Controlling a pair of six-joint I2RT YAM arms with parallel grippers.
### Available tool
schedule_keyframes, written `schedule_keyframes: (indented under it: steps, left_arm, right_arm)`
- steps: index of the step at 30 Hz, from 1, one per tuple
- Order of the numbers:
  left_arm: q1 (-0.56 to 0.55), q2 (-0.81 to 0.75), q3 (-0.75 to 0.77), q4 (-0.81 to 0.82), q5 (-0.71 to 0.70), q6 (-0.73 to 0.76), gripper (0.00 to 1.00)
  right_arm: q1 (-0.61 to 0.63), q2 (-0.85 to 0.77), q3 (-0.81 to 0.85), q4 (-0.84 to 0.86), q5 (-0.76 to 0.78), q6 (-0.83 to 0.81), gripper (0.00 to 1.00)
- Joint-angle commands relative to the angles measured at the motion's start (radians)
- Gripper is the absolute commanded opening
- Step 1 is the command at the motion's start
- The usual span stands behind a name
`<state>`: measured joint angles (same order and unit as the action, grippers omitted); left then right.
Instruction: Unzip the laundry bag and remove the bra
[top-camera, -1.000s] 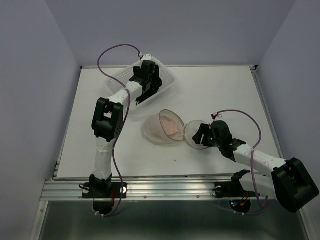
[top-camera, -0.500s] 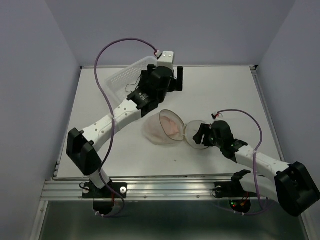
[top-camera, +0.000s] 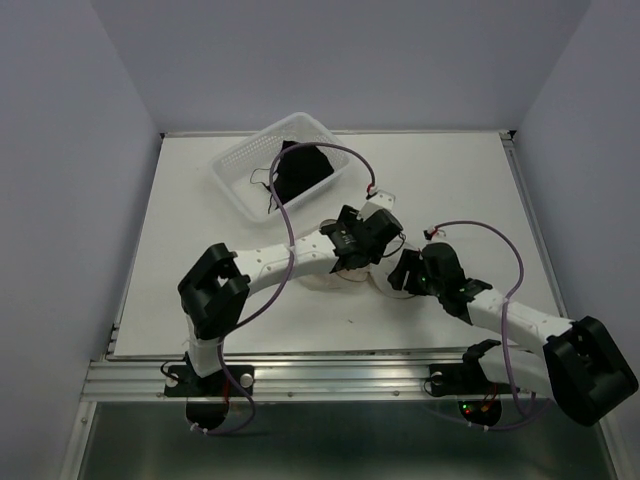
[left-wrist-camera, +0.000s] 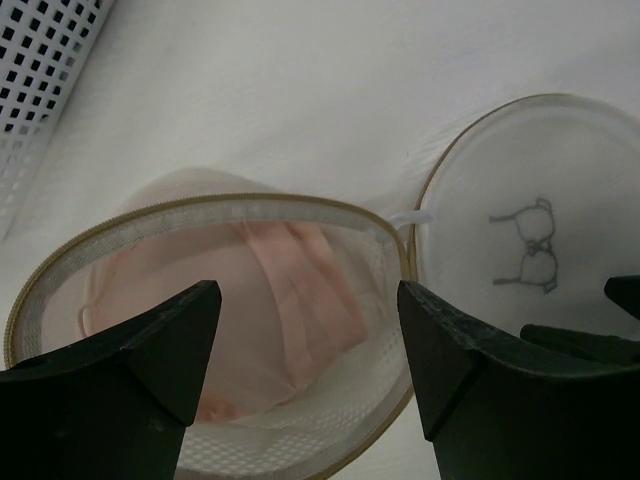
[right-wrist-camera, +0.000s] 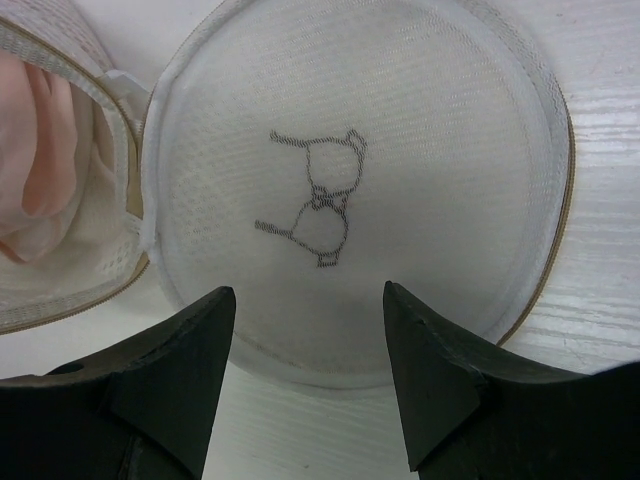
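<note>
While left gripper (left-wrist-camera: 305, 305) and right gripper (right-wrist-camera: 308, 300) gape, laundry bag (left-wrist-camera: 230, 211) shows bra (left-wrist-camera: 285, 265); outline (right-wrist-camera: 315, 200) printed.

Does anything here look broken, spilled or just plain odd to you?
Nothing looks damaged or spilled. The laundry bag lies unzipped, its round lid flopped flat on the table beside it, and the pink bra is bunched inside. A dark bundle sits crumpled in the white basket at the back.
</note>
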<state>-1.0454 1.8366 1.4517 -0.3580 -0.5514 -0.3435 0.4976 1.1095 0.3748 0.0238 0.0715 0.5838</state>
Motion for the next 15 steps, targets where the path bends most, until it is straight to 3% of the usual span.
schedule_keyframes:
  steps: [1,15]
  left_arm:
    - [-0.008,-0.053,-0.011,-0.019,-0.051,-0.037,0.80]
    - [-0.047,-0.065,-0.145,0.002,0.010,0.037,0.76]
  right_arm:
    - [-0.014,0.006,-0.025,0.007,0.021,0.040,0.66]
    - [-0.085,0.026,-0.031,0.008,-0.041,0.050,0.66]
